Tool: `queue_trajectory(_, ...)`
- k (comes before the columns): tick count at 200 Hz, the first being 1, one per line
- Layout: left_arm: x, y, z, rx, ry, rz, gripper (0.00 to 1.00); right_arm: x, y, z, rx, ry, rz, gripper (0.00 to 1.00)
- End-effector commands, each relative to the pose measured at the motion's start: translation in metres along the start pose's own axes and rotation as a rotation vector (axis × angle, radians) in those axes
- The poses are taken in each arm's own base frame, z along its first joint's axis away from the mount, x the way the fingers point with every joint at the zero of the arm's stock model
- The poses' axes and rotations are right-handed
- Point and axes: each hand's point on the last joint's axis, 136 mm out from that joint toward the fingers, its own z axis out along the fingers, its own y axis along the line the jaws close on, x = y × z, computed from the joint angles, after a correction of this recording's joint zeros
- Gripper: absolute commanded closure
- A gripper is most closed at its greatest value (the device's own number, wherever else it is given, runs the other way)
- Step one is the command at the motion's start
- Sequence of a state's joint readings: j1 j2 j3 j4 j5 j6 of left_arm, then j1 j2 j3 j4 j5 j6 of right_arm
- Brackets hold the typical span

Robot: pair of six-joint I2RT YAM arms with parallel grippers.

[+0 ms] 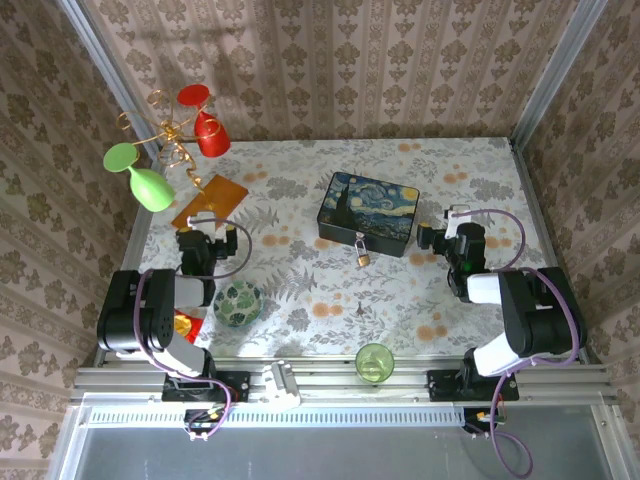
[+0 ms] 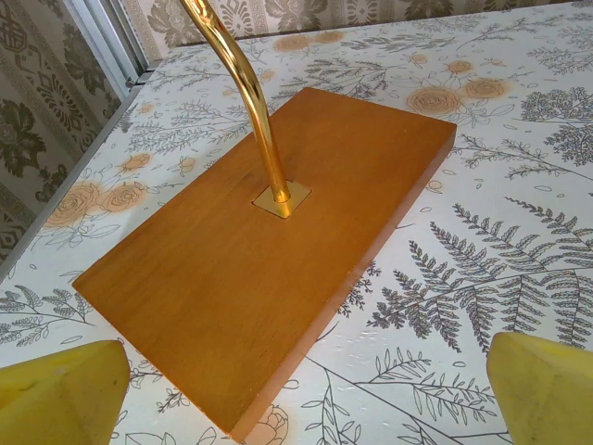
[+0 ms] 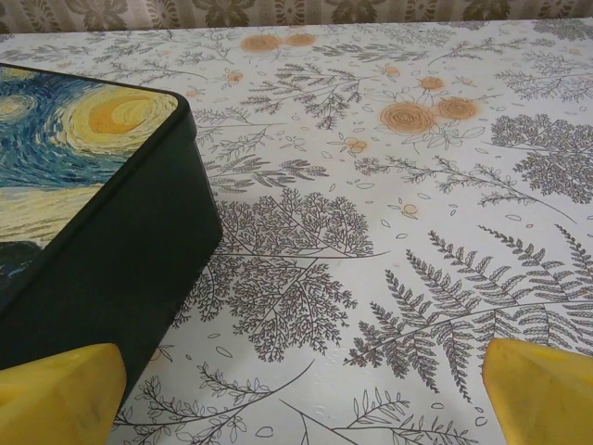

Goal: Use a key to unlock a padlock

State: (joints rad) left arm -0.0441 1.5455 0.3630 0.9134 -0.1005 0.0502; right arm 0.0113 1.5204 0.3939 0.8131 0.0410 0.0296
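Top external: the padlock (image 1: 362,255) sits mid-surface (image 1: 300,290) at the near side of the starry-night box (image 1: 368,210), touching its front. The left tool (image 1: 205,225) is at the left, well apart from the padlock, jaws wide w/ nothing btwn them. In the left wrist view its yellow fingers (image 2: 65,394) frame a wooden base (image 2: 269,278) w/ a gold rod (image 2: 264,130) standing on it. The right tool (image 1: 440,235) is just right of the box, also spread wide and empty. In the right wrist view its fingers (image 3: 60,394) stand apart, w/ the box corner at the left. A green glass (image 1: 374,362) stands at the near edge.
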Motion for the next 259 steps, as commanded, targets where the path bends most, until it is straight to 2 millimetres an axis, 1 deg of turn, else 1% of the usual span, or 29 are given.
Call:
queue_trajectory(1,-0.0113,0.0006,0.0044,0.004,-0.033,0.012,0.00,-0.0127,-0.0014,0.0027,0.013,-0.042,0.005,0.00)
queue_trajectory(236,-0.0092,0.0028,0.0050,0.015,-0.025,-0.004,0.00,-0.0133,-0.0014,0.0029,0.014,-0.042,0.007,0.00)
queue_trajectory(259,-0.0119,0.0045,0.0042,0.006,-0.036,-0.007,0.00,-0.0139,-0.0015,0.0022,0.014,-0.047,0.007,0.00)
